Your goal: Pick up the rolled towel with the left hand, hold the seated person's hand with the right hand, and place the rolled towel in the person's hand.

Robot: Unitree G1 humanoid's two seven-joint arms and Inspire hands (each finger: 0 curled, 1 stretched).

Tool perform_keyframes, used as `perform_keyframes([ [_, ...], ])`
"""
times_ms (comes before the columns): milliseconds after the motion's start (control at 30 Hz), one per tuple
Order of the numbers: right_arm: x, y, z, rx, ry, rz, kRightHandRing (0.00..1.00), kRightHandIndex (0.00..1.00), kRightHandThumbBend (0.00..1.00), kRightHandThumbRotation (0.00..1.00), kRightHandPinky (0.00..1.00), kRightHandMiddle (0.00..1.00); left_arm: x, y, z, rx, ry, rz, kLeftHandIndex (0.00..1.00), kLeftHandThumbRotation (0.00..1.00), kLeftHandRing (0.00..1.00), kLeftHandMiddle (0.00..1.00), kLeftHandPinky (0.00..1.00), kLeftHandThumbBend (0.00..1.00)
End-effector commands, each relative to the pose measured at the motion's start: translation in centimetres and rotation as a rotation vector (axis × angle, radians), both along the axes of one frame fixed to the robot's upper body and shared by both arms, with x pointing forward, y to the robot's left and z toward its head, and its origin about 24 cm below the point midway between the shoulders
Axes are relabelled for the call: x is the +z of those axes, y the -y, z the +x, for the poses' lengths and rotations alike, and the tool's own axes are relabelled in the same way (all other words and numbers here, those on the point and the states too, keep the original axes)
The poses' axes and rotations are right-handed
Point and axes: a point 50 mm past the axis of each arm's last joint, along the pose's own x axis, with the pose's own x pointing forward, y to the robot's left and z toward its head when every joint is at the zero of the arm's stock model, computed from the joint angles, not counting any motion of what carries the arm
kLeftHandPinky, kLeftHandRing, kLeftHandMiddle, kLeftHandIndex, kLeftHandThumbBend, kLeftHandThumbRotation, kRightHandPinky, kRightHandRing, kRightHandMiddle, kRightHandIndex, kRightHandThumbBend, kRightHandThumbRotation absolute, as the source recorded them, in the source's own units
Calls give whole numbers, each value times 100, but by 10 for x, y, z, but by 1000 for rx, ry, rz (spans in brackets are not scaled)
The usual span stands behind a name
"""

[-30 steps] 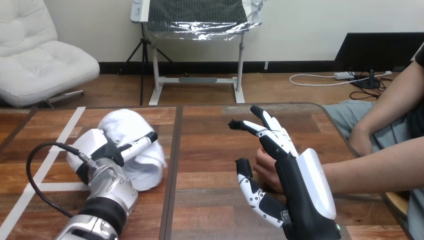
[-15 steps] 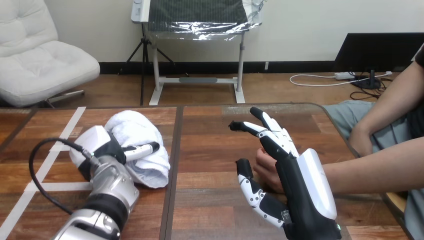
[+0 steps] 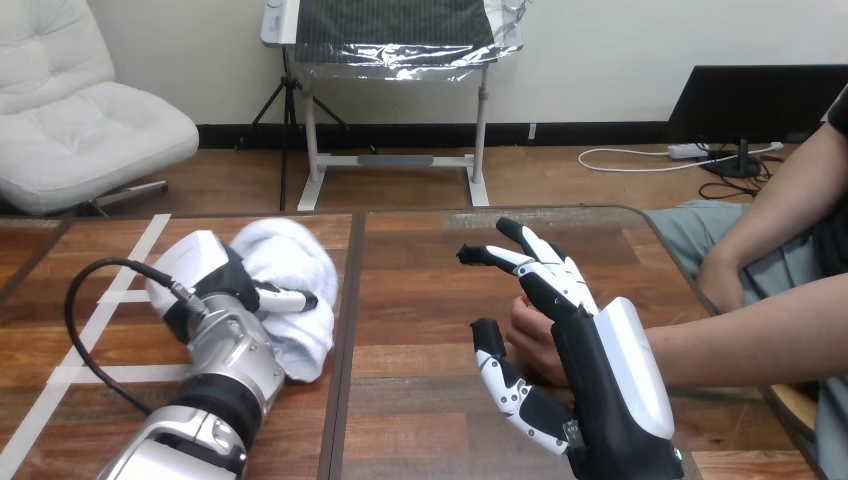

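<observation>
The white rolled towel (image 3: 296, 270) is at the left of the table, with my left hand (image 3: 215, 280) curled round it; a finger and the thumb wrap its near side. Whether the towel still touches the wood I cannot tell. My right hand (image 3: 600, 350) stands open at centre right, fingers straight and spread, thumb low. The person's hand (image 3: 530, 335) rests on the table just behind my right palm, between its thumb and fingers, partly hidden by it. Their forearm (image 3: 760, 335) runs off to the right.
The wooden table (image 3: 420, 260) has a dark seam down its middle and white tape lines at the left. A black cable loops beside my left wrist. The person's other arm (image 3: 770, 210) is at the far right edge.
My left hand has moved a little to the right and closed on the towel. My right hand and the person's hand have stayed put.
</observation>
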Motion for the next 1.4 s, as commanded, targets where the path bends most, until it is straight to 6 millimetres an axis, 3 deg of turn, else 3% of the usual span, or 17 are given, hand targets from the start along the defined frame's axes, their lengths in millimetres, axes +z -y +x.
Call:
perform_keyframes([
  [0, 23, 2, 8, -1, 118, -1, 94, 77, 19, 0, 100, 93, -7, 5, -3, -21, -32, 23, 49, 0, 35, 44, 30, 72],
  [800, 23, 1, 8, 5, 111, 7, 93, 76, 19, 0, 99, 92, -10, 1, -8, -22, 85, -25, 48, 0, 34, 41, 29, 70],
  [1000, 23, 1, 9, 5, 114, 6, 93, 76, 19, 0, 98, 92, -11, 1, -11, -50, 231, -157, 48, 0, 31, 38, 25, 69],
  [1367, 23, 1, 9, 9, 116, 3, 92, 76, 19, 0, 98, 91, -10, 5, -20, -36, 475, -555, 49, 0, 31, 39, 25, 68],
])
